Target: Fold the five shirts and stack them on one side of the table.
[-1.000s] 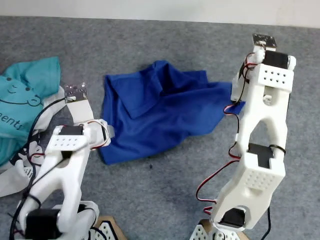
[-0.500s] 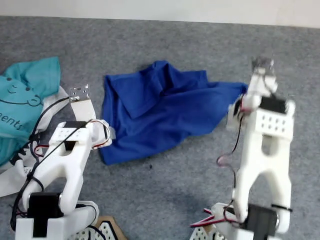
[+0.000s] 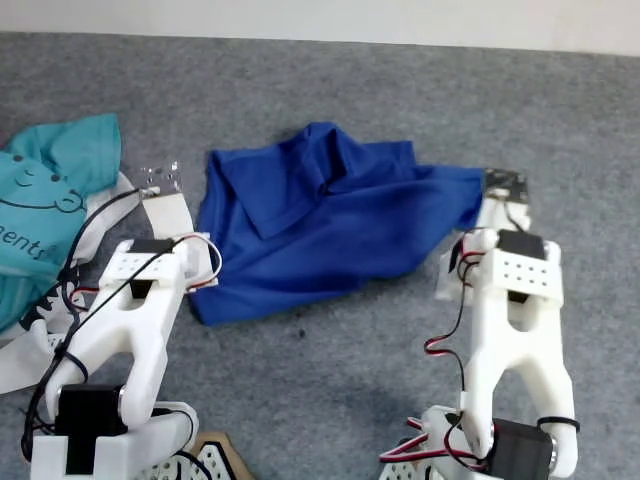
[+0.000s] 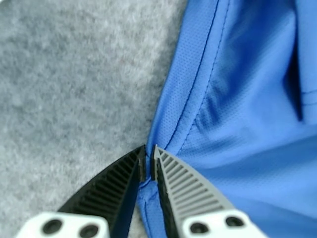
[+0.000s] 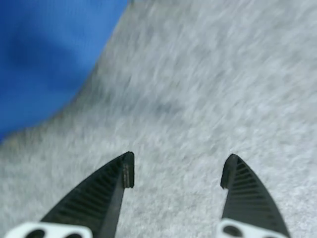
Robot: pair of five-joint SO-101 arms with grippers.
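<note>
A blue shirt [image 3: 320,225] lies crumpled and partly folded over itself in the middle of the grey carpeted table [image 3: 330,380]. My left gripper [image 4: 148,154] is shut on the hemmed edge of the blue shirt [image 4: 233,109]. In the high view the left arm [image 3: 140,290] stands at the shirt's left edge. My right gripper [image 5: 177,171] is open over bare carpet, holding nothing, with the blue shirt [image 5: 44,54] a short way off. The right arm [image 3: 510,290] stands beside the shirt's right sleeve [image 3: 462,192].
A teal printed shirt [image 3: 55,190] lies bunched at the table's left edge. It rests on a white garment [image 3: 20,365]. Bare carpet stretches in front of the blue shirt and behind it up to the far edge [image 3: 320,40].
The right arm has drawn back from its far reach to the blue shirt's right sleeve. The shirt's left edge has shifted a little to the left with the left arm.
</note>
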